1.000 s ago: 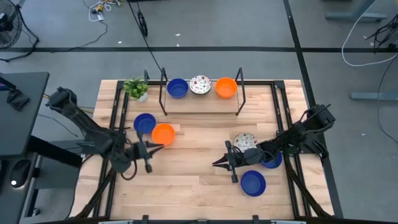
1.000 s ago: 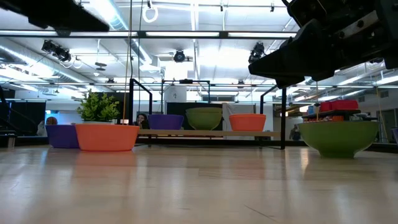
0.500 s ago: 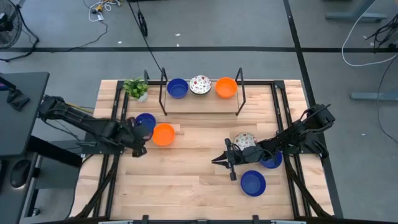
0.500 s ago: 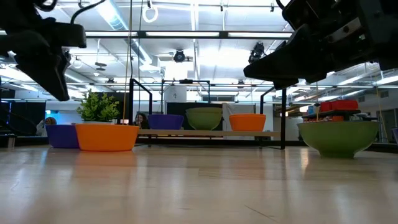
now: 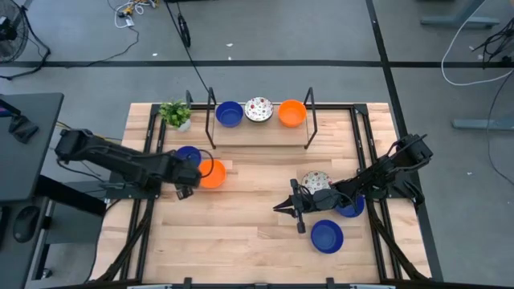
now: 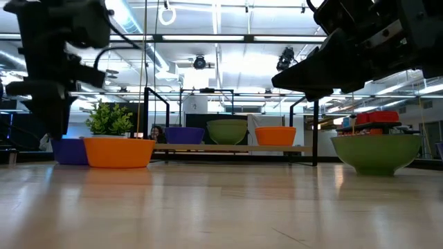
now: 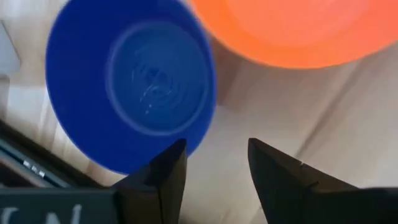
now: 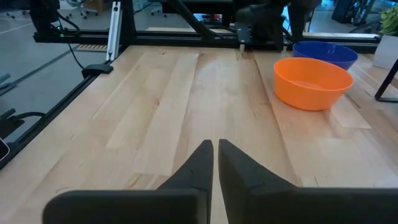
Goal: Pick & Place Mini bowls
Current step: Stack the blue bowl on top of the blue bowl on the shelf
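Left arm stretched low across the left side of the tabletop [image 5: 241, 217], wrist pointing down. Left gripper [image 5: 186, 175] sits over the near edges of a blue mini bowl [image 5: 188, 155] and an orange mini bowl [image 5: 212, 172], which lie side by side, touching or nearly so. In the left wrist view its fingers [image 7: 166, 174] are released, a clear gap between them, above bare wood just beside the blue bowl's rim [image 7: 134, 93], the orange bowl [image 7: 292, 31] beside it. Not grasping anything.

Right arm reaches in from the right edge, folded low, pointing left. Right gripper [image 5: 283, 209] hangs over bare wood in the middle-right area, fingers [image 8: 200, 163] clenched together, tips meeting, holding nothing. Beside that arm: a speckled white mini bowl [image 5: 316, 181] on its far side, a blue mini bowl [image 5: 327, 235] on its near side, and another blue one [image 5: 351, 208] mostly hidden under the arm, so its exact spot is hard to tell.

At the far side, on the wooden shelf of a black frame rack [image 5: 261, 120], three mini bowls sit in a row: blue [image 5: 229, 113], speckled white [image 5: 259, 109], orange [image 5: 291, 112]. Small potted plant [image 5: 175, 113] to the left of the rack.
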Robot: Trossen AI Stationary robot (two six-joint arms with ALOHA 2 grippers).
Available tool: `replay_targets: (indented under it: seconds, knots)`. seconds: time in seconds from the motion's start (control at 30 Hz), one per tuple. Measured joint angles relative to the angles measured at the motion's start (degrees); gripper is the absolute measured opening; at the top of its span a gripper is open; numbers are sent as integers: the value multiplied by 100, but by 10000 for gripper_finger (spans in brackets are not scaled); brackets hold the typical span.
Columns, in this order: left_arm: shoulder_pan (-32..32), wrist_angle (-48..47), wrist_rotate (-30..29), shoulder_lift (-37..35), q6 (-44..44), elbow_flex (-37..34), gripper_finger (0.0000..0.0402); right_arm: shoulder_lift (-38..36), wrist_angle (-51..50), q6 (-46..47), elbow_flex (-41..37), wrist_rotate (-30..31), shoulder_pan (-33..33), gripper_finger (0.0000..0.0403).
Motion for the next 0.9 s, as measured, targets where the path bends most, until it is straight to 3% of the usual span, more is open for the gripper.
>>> replay_targets:
  seconds: [0.23,0.53,0.9]
  knots:
    - [310,0,2,694,0,0,154,0,-8,-2,0,-2,0,26]
    - [411,220,422,786,338,2,129,0,-46,-2,0,-9,-2,26]
    - [404,164,666,786,455,212,25,-2,-89,-4,0,-9,0,26]
